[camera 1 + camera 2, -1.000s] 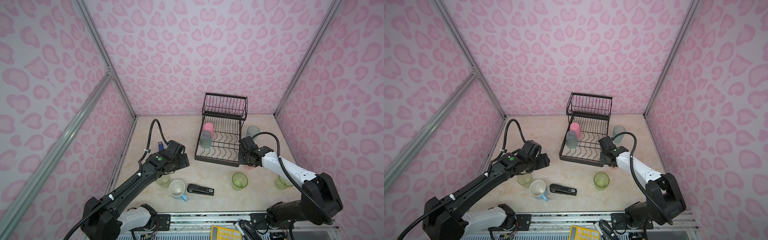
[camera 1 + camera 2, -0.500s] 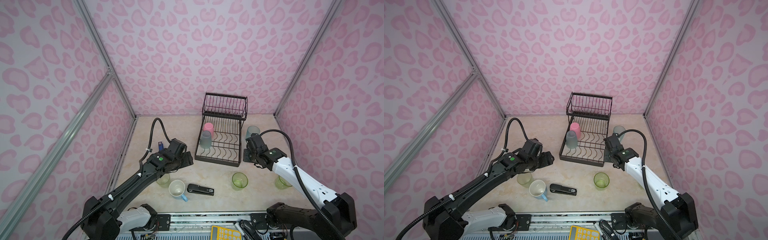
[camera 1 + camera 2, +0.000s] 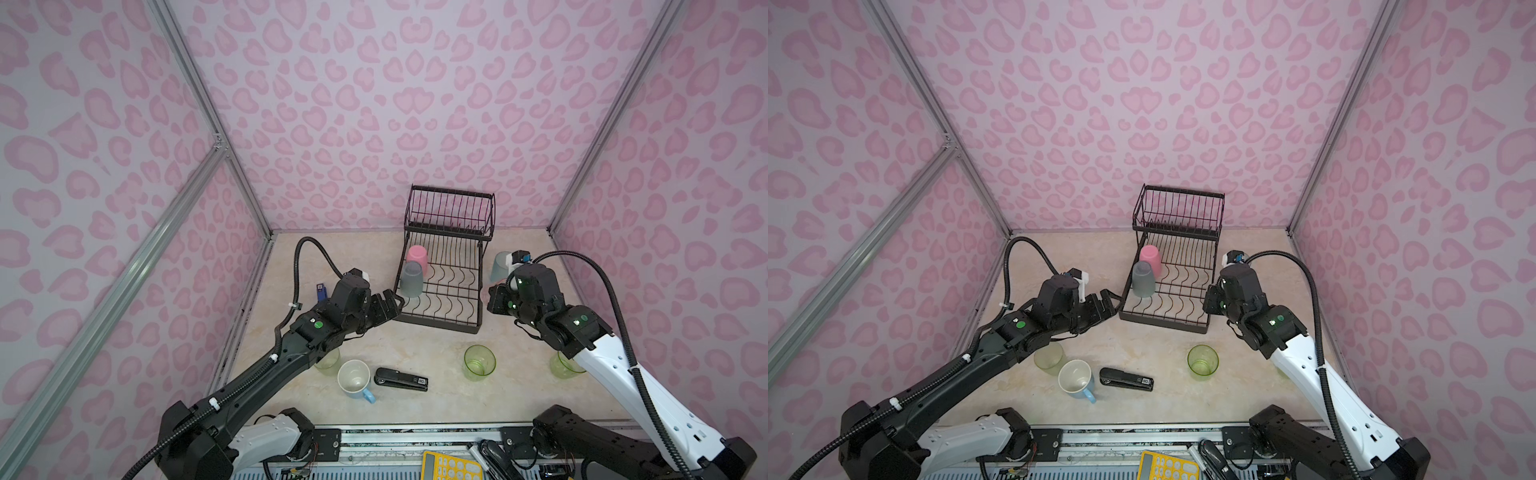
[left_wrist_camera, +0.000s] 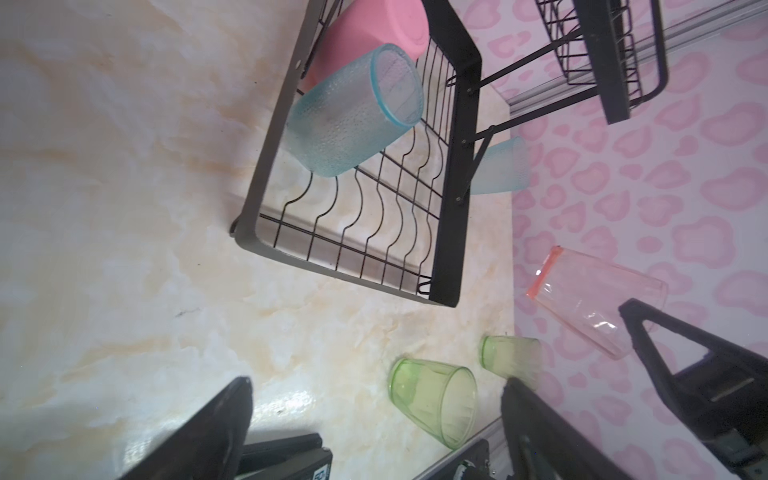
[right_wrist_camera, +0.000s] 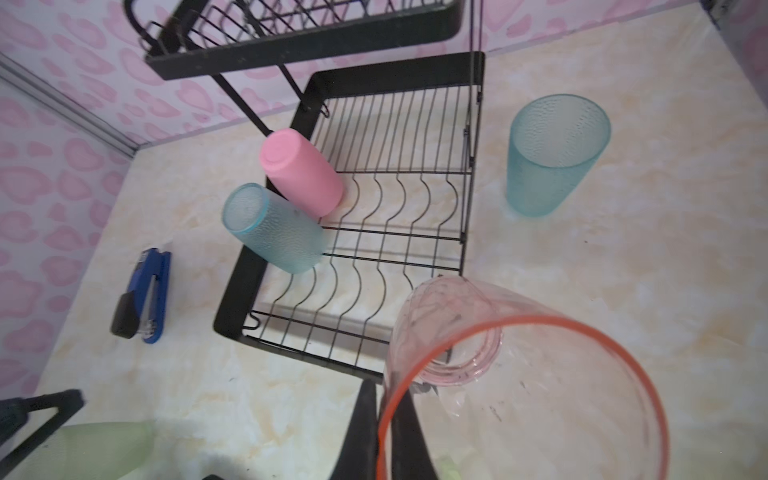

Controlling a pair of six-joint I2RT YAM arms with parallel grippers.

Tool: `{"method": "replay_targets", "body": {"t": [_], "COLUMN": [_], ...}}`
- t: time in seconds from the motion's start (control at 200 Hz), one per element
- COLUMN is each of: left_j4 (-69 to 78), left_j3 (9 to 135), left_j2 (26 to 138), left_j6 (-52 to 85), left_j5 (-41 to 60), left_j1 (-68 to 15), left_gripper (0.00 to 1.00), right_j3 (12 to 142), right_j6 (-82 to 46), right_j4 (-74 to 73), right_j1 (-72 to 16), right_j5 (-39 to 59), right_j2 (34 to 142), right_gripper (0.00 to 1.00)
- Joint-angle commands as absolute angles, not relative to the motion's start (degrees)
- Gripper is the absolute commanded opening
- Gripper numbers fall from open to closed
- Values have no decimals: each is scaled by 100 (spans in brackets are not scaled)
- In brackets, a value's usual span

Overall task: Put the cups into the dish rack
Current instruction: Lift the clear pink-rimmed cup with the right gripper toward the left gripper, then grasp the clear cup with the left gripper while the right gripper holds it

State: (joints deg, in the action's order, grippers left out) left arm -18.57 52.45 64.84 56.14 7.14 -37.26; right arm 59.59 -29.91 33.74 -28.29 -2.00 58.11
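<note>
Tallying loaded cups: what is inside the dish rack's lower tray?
Two cups: a pink tumbler and a frosted blue-grey tumbler, mouth-down and tilted, along the dish rack's left side in both top views. What lies under the pink one is covered.

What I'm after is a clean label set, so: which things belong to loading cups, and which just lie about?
Job: dish rack; pink tumbler; two frosted blue tumblers; clear pink cup in the right pincer; clear green cup; two pale green tumblers; light-blue mug.
Lying about: black stapler; blue stapler; yellow calculator.
</note>
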Motion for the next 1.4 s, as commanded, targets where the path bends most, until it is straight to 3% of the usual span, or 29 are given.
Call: {"method": "replay_targets", "body": {"t": [0.0, 0.56, 0.955, 1.395], "left_j4": [-765, 1876, 3789, 4344], "left_j3": [5104, 4734, 4749, 5440], "left_j2": [6326, 6625, 7429, 8454], "left_j6": [6171, 8706, 9816, 9889], "left_j5": [896, 955, 467, 551], "left_j1": [-3744, -3783, -4141, -4379], "left_gripper": [96, 98, 97, 95], "right_j3": [5855, 4948, 4527, 4398], "right_j6": [-3400, -5082, -6258, -6898], "right_j4": [2362, -1123, -2431, -2914], "right_j1": [-3004, -3331, -3096, -2837], "right_j5": [328, 1313, 1779, 2135], "right_j2": [5709, 5557, 5784, 6045], "right_gripper": [0, 0, 0, 0]}}
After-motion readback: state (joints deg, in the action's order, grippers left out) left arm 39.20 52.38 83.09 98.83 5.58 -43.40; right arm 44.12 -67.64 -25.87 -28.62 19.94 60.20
